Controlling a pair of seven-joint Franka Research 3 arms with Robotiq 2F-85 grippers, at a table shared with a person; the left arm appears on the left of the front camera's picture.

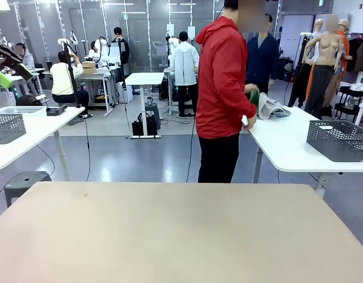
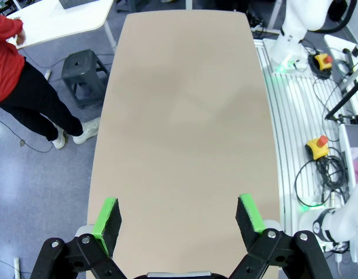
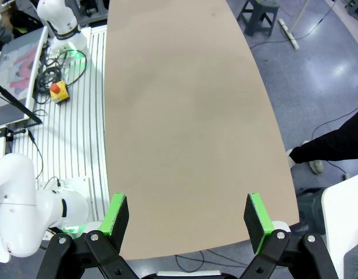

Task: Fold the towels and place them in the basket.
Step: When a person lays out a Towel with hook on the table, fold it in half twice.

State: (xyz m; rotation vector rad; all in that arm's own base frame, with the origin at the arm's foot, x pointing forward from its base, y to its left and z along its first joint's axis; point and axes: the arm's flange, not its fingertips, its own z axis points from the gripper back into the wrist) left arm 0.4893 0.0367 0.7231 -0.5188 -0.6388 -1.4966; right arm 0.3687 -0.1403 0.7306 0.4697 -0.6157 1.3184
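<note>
There are two claws, and both stand wide open with nothing between the fingers. The left claw [image 2: 179, 220] shows two black fingers with green pads [image 2: 107, 222], far from each other. The right claw [image 3: 187, 215] looks the same, also with two green pads [image 3: 257, 216]. Under each claw, and going away in front of its fingertips, lies one long beige table [image 2: 185, 116], bare on its top.

I count two towels, and both are well apart from the claws, past the far edge of the beige table, on the side of the right arm. The green towel [image 1: 254, 96] is in the hands of one person [image 1: 220, 82] in a red hooded jacket. Only a small part of it shows, so its shape I cannot tell. The pale towel [image 1: 273, 109] is greyish white and lies as a loose, crumpled heap on the far left corner of a white side table [image 1: 287, 147], just beside the person's hands. It is not folded flat.

I count two dark grey mesh baskets. One basket [image 1: 339, 140] stands on the same white side table, near the pale towel but not touching it; its sides open a little outward. The second basket [image 1: 7, 127] stands on another white table on the side of the left arm.

In the left wrist view, one grey stool [image 2: 83, 68] stands on the floor, beside the far corner of the beige table, to the left of the claw's fingers.
</note>
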